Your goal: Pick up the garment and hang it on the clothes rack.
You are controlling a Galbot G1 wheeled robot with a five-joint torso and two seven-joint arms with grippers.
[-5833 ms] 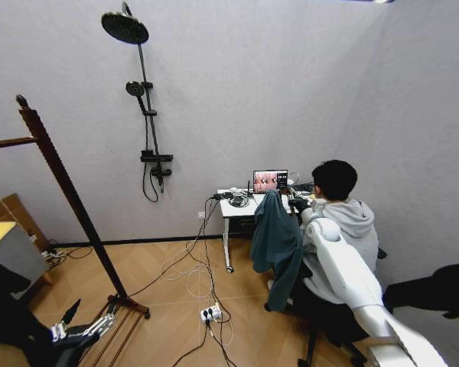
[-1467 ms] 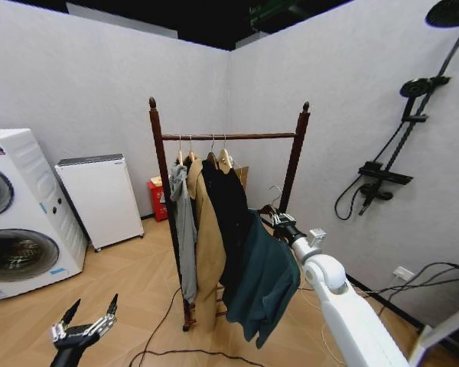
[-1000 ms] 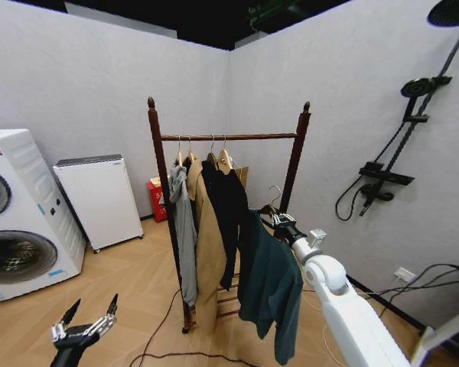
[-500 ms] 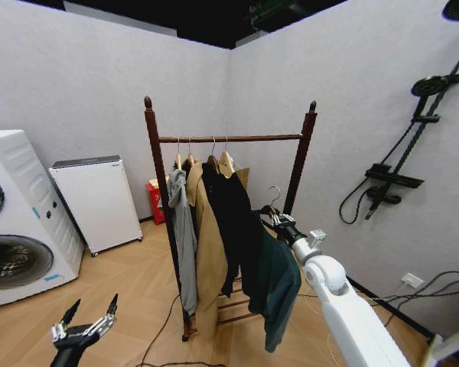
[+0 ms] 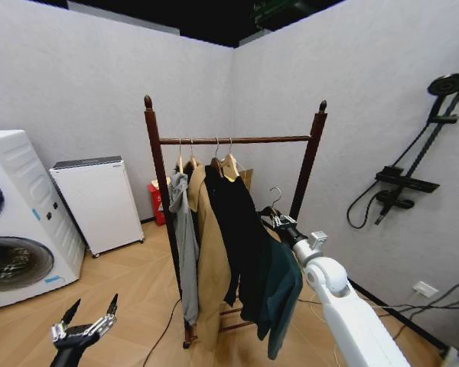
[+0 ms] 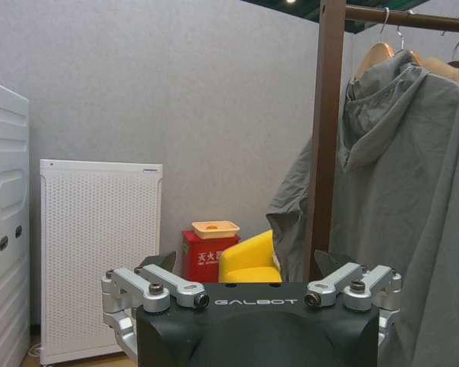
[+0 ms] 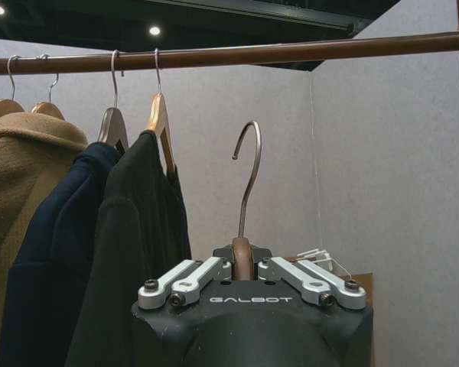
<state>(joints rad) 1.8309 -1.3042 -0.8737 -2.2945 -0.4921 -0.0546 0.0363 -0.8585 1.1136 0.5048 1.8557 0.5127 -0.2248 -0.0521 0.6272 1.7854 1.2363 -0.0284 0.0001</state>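
The dark teal garment (image 5: 284, 287) hangs from its hanger, whose neck my right gripper (image 5: 278, 222) is shut on. Its metal hook (image 5: 275, 196) points up, below and in front of the clothes rack's top bar (image 5: 237, 140), near the right post (image 5: 312, 157). In the right wrist view the gripper (image 7: 242, 267) clamps the hanger neck, and the hook (image 7: 249, 174) stands below the bar (image 7: 291, 51), beside a black jacket (image 7: 138, 252). My left gripper (image 5: 90, 315) is parked low at the left, open and empty (image 6: 247, 264).
A grey hoodie (image 5: 185, 245), a tan coat (image 5: 211, 267) and the black jacket (image 5: 239, 229) fill the bar's left half. A washing machine (image 5: 15, 222) and a white appliance (image 5: 99, 202) stand at the left. A shower set (image 5: 413, 183) hangs on the right wall.
The camera has turned from a desk to the rack and come nearer. The teal garment, swinging earlier, now hangs straighter, close against the black jacket. The left gripper has not moved.
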